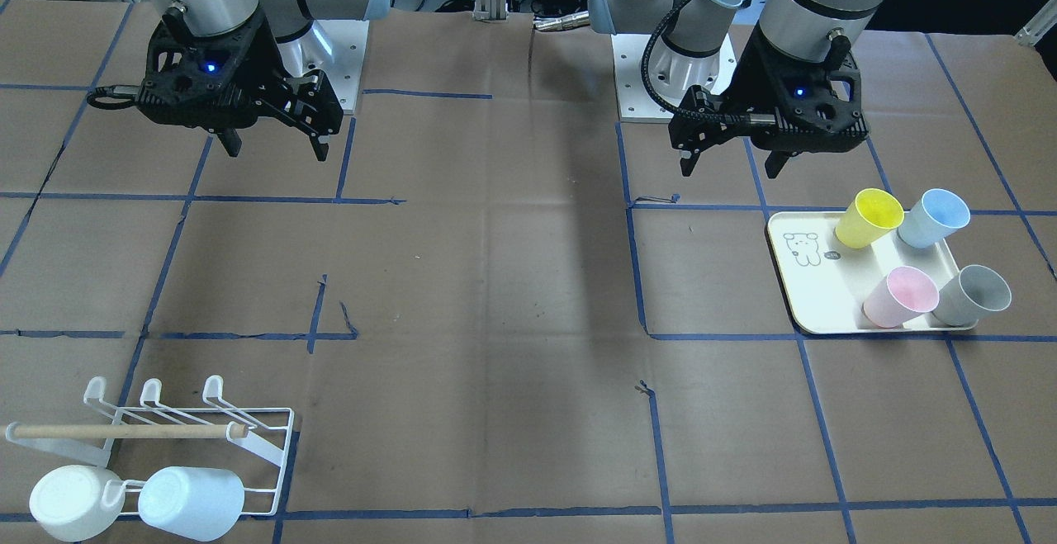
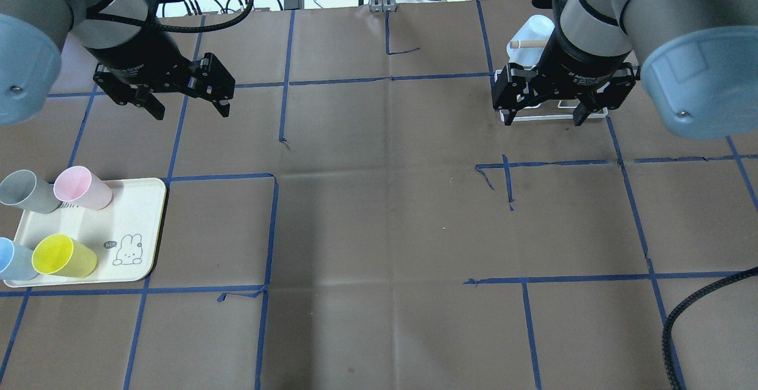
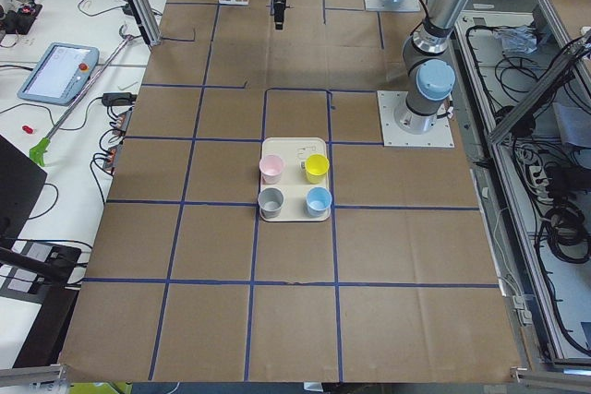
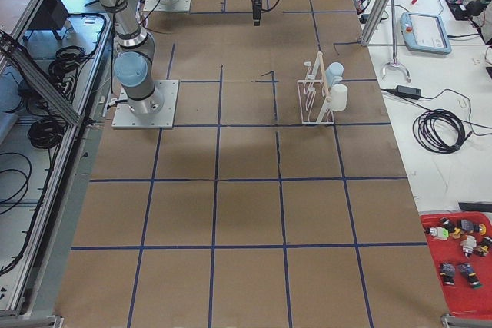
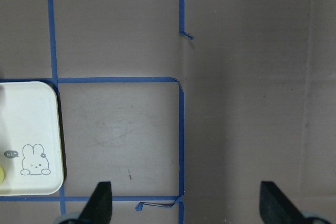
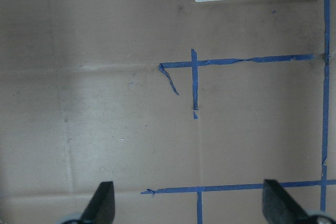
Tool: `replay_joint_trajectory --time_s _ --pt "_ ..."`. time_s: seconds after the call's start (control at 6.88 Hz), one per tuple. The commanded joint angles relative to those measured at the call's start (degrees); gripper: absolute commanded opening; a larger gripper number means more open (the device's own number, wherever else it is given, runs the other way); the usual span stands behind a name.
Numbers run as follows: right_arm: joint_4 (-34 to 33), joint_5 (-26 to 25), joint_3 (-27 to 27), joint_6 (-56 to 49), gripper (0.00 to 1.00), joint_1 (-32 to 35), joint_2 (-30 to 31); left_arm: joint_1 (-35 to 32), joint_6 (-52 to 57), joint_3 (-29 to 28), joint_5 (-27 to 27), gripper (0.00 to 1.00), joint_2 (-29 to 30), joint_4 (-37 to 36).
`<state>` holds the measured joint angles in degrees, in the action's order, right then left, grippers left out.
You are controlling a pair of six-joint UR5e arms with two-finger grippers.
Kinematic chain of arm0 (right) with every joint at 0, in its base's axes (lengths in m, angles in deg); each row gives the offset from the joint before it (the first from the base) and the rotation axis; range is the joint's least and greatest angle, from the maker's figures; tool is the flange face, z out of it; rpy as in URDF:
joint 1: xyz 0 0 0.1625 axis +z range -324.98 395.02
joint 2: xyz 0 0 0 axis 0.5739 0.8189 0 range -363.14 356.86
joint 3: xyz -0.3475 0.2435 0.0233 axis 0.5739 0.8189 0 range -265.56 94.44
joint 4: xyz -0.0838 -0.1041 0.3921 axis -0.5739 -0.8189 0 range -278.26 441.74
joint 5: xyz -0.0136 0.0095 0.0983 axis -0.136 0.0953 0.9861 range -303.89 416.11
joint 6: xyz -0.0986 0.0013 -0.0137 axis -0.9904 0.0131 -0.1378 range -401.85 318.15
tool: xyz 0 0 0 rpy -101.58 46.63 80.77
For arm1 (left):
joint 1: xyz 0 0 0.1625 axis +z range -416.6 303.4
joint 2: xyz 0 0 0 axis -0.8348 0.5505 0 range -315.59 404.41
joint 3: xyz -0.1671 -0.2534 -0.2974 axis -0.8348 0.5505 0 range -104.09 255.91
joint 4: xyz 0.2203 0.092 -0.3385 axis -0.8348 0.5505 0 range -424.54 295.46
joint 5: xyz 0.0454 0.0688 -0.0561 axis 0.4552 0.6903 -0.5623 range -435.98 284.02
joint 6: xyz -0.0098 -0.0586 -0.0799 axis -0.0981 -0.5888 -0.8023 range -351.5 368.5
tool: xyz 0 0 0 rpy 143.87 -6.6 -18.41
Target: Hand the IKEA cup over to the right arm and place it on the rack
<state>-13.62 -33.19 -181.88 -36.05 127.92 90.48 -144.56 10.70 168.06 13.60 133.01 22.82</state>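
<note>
Left end effector [image 2: 191, 109] hung over the table [image 2: 385, 212] with its fingers spread wide and nothing between them, on the rack side of the tray [image 2: 136, 200] rather than over it. That looked to me like a ready pose: open, pointed down, near enough to swing across to the cups. Four stood mouth-up on the tray, two by two: grey cup [image 2: 23, 192] and pink cup [image 2: 82, 187] in the far pair, blue cup [image 2: 12, 260] and yellow cup [image 2: 62, 255] in the near pair. The gaps between them seemed meant to let a finger slip down beside one without knocking its neighbour. None had been picked up, so I judged the task to be at its very start. The tray sat on the robot's left, well apart from the rack, which is surely why a hand-over in the middle was called for.

Right end effector [image 2: 542, 116] was likewise spread open and holding nothing, hanging near the rack [image 1: 285, 445], on the robot's side of it. A white cup [image 1: 76, 501] and a pale cup [image 1: 191, 501] lay tipped on the prongs of the row on the operators' side, below the dowel [image 1: 124, 431]. Three hooked prongs nearer the robot stood free, so the next cup would likely go there, mouth over a prong.
</note>
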Motion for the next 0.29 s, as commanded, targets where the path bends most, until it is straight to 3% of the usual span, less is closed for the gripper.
replay_joint_trajectory --time_s 0.0,0.15 --pt "0.0 0.0 0.0 0.0 1.00 0.0 0.0 0.1 0.0 -0.1 0.0 0.99 0.1 0.0" --pt "0.0 -0.1 0.0 -0.1 1.00 0.0 0.1 0.0 0.0 0.0 0.0 0.99 0.1 0.0"
